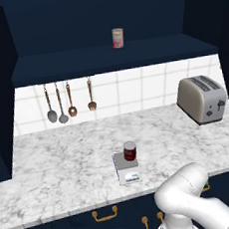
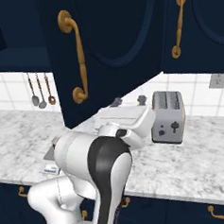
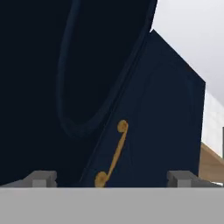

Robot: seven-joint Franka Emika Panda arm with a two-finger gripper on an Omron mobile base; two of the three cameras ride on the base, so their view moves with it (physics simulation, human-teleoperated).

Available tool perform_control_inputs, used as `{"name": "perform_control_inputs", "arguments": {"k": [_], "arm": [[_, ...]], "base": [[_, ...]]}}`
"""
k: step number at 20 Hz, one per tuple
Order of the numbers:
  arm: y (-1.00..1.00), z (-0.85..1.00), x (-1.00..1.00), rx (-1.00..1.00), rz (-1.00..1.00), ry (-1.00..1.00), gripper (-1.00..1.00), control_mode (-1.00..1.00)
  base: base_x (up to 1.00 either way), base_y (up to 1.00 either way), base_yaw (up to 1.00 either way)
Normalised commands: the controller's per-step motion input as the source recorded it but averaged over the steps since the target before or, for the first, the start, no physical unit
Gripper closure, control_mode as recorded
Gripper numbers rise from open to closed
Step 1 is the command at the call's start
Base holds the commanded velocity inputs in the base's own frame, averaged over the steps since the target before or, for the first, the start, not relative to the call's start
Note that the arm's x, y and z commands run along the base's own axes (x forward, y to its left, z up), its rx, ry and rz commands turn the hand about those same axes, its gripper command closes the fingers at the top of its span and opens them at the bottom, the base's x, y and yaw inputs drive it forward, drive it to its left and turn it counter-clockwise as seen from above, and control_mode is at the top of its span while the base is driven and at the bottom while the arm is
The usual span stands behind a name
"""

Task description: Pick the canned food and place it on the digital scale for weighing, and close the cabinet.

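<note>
**Can on the scale, cabinet doors open**

The canned food (image 1: 130,150) stands upright on the grey plate of the digital scale (image 1: 127,168), which lies close to the front edge of the marble tabletop (image 1: 57,167), about midway along it, display panel toward that edge. A taller pale can (image 1: 117,38) stands on the shelf of the cabinet (image 1: 113,59), whose inside lies open in the left base view. In the right base view an open cabinet door (image 2: 104,48) with a curved brass handle (image 2: 76,59) hangs forward over the tabletop. A silver toaster (image 1: 202,98) sits toward the back right corner of the tabletop, well apart from the scale. Four utensils (image 1: 67,102) hang on the tiled wall under the shelf, toward the left.

The pincer (image 3: 111,178) is spread wide and pinches nothing. Its two fingertips (image 3: 41,179) stand far apart at the bottom of the hand view, facing a navy arched-panel door with another brass handle (image 3: 112,154) between them, farther off. Whether it touches the door I cannot tell.
</note>
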Motion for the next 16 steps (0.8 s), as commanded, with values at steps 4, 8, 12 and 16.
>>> {"name": "perform_control_inputs", "arguments": {"k": [4,8,12,16], "arm": [[0.67,0.87,0.25,-0.03,0.19,-0.73,-1.0,-1.0],[0.8,0.34,0.63,0.05,0.25,-0.64,-1.0,-1.0],[0.74,0.0,1.0,0.2,0.23,-0.17,-1.0,-1.0],[0.72,0.0,1.0,0.3,0.28,-0.16,-1.0,-1.0]], "base": [[0.0,0.0,0.0],[0.0,0.0,0.0],[0.0,0.0,0.0],[0.0,0.0,0.0]]}}
